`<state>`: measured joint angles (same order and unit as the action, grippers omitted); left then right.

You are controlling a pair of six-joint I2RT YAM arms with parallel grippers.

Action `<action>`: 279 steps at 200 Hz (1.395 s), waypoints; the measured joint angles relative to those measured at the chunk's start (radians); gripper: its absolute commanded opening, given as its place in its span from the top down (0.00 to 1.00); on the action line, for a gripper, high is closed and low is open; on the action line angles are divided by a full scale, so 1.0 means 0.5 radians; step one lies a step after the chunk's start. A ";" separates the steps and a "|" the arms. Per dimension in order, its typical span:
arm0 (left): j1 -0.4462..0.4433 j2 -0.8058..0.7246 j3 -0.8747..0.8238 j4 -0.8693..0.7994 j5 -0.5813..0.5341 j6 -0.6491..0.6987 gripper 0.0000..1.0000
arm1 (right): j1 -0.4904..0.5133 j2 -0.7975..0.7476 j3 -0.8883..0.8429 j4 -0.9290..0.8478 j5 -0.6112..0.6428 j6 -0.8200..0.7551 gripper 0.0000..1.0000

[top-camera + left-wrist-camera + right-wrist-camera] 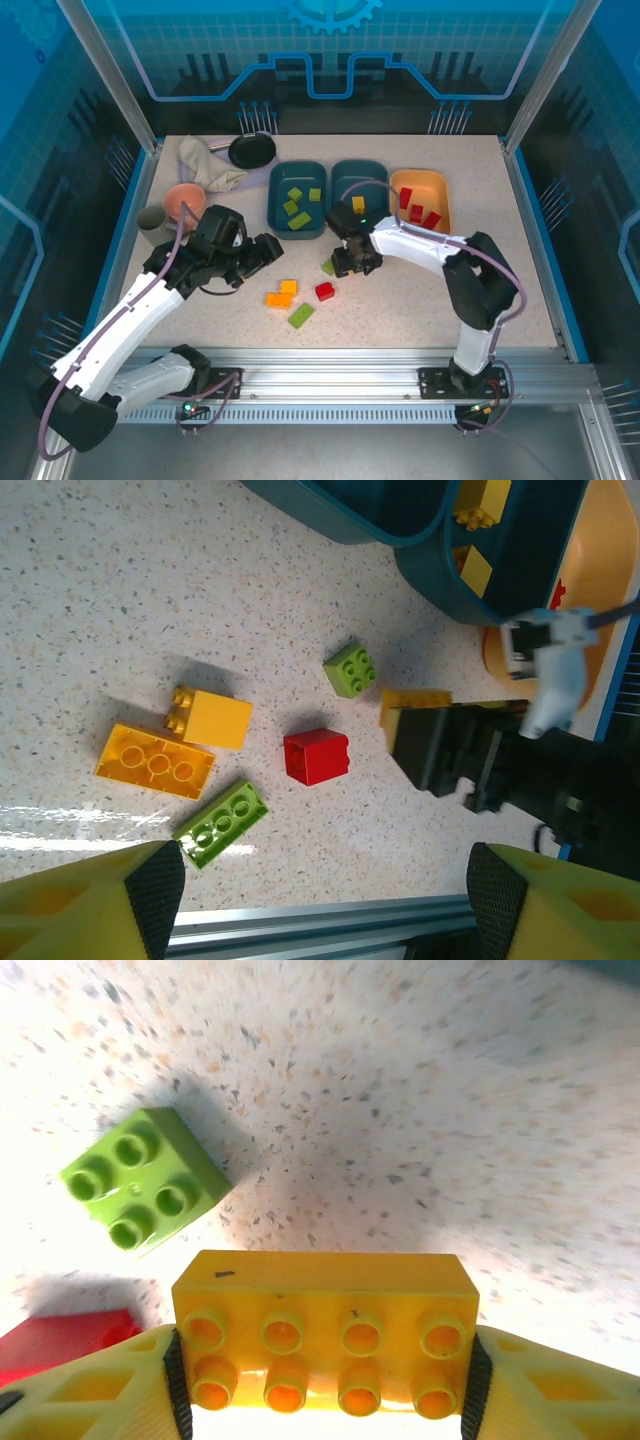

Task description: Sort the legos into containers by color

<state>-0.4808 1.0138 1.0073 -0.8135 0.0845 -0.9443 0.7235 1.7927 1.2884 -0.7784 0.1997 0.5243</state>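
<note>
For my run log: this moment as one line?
left gripper open, empty | right gripper closed on yellow brick | five bricks loose on table

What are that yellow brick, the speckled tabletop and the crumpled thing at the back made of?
The yellow brick looks like hard moulded plastic: glossy, with crisp studs and sharp edges. The tabletop seems to be stone-like composite or laminate: pale with dark flecks, and a bright glare near its edge. The crumpled thing is probably cloth: matte beige with soft folds.
</note>
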 measured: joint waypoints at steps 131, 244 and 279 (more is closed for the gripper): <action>-0.017 0.425 0.629 0.102 -0.034 0.145 0.22 | -0.491 0.420 1.064 -0.132 -0.018 0.031 0.48; -0.017 0.635 0.629 0.265 -0.034 0.181 0.22 | -0.690 1.367 2.065 -0.129 -0.142 -0.077 0.47; -0.017 0.687 0.632 0.285 -0.036 0.180 0.22 | -0.700 1.534 2.178 -0.232 -0.163 -0.066 0.33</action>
<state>-0.4892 1.3571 1.3235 -0.6708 0.0666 -0.8543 0.3737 2.5595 2.3775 -0.8944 0.1184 0.4911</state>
